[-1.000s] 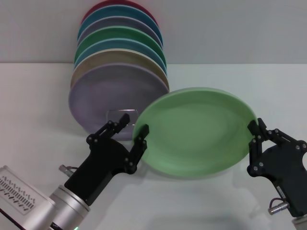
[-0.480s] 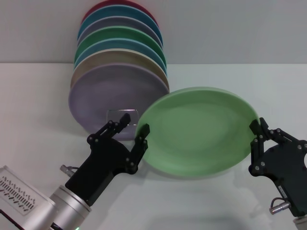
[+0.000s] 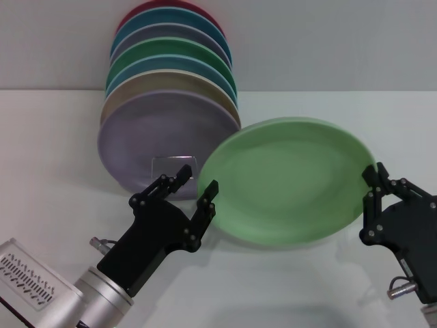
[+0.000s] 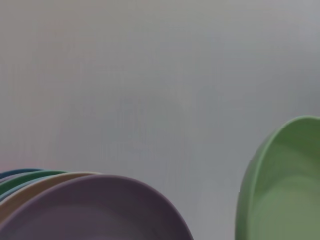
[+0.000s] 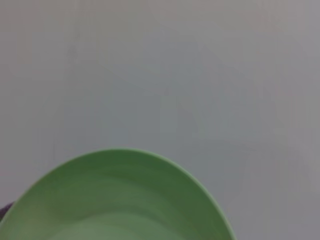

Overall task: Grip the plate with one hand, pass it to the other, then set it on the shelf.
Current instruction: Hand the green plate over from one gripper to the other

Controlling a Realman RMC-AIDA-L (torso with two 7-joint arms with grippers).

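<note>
The light mint-green plate [image 3: 287, 181] hangs tilted above the table, right of centre in the head view. My right gripper [image 3: 373, 176] is shut on its right rim. My left gripper [image 3: 197, 179] stands open at the plate's left rim, one finger [image 3: 209, 191] in front of the edge and the other just left of it. The shelf is a clear plastic rack; only its small front panel [image 3: 173, 159] shows, in front of the upright plates. The plate [image 4: 282, 190] also shows edge-on in the left wrist view, and the plate [image 5: 120, 200] fills the lower part of the right wrist view.
Several coloured plates stand upright in the rack at the back left, a lilac plate [image 3: 160, 140] foremost and a darker green plate [image 3: 179, 51] further back. The lilac plate [image 4: 95, 210] is also in the left wrist view. White table all around.
The plate and the right gripper holding it have drifted slightly right. The left gripper moved right with them, staying open at the plate's left rim.
</note>
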